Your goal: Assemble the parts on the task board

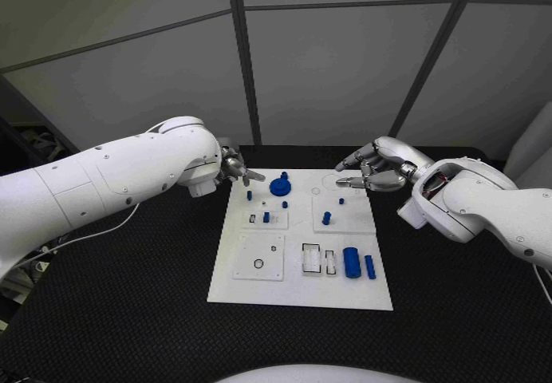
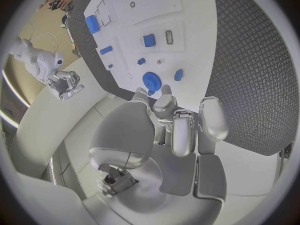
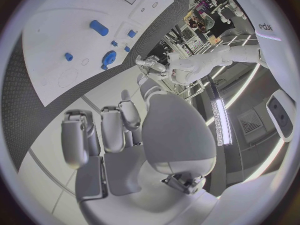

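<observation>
Both my hands hover at the far end of the white board [image 1: 301, 275]. From the head camera, my left hand [image 1: 236, 169] sits just beside the round blue knob [image 1: 281, 187], holding nothing; my right hand [image 1: 374, 171] hangs over the board's far right corner, fingers loosely curled, empty. Small blue pegs [image 1: 327, 217] stand mid-board; a blue cylinder [image 1: 351, 262] lies nearer me. My left wrist camera shows fingertips [image 2: 165, 90] close to the knob [image 2: 151, 80]. My right wrist camera shows spread fingers [image 3: 112, 127], nothing gripped. I judge picking is next: close on one part.

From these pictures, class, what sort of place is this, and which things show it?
Probably a robotics lab or test cell: a white task board with small blue parts lies on a black table, grey partition panels stand behind it, and two robot hands hover over its far end.
</observation>
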